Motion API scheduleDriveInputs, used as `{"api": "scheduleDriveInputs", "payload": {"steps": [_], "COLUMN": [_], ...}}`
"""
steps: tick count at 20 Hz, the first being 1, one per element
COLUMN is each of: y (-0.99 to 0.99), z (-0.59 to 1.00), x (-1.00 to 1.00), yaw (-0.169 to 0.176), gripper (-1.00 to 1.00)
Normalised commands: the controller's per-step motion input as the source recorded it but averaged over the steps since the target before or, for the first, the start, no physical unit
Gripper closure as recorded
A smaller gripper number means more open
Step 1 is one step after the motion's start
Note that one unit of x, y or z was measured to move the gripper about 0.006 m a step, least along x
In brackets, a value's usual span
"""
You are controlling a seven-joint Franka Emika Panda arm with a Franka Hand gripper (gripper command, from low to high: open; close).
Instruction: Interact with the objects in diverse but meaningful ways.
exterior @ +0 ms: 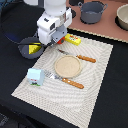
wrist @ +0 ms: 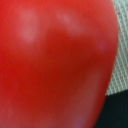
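Observation:
A red tomato [wrist: 55, 65] fills almost the whole wrist view, very close to the camera; it is partly hidden in the exterior view. My gripper [exterior: 51, 44] hangs over the far left edge of the placemat [exterior: 100, 85], beside the dark grey frying pan [exterior: 25, 48], which holds the yellow cheese wedge [exterior: 34, 49]. The fingers are hidden in both views, so I cannot tell whether they hold the tomato. The yellow box [exterior: 73, 39] lies just to the gripper's right in the exterior view. The white-blue milk carton [exterior: 34, 76] stands on the mat's near left.
A round wooden plate [exterior: 67, 65] lies mid-mat between two wooden-handled utensils [exterior: 82, 58] [exterior: 70, 82]. A grey pot [exterior: 92, 12] and a beige bowl [exterior: 122, 17] stand on the brown surface at the back. A black cable runs over the pan.

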Motion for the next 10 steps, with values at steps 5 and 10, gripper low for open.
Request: {"api": "scheduleDriveInputs", "payload": {"steps": [5,10], "y": [0.06,0.16], "z": [-0.01,0.24], "x": [0.30,0.43], "yaw": [0.000,-0.004], "gripper": [1.00,1.00]}}
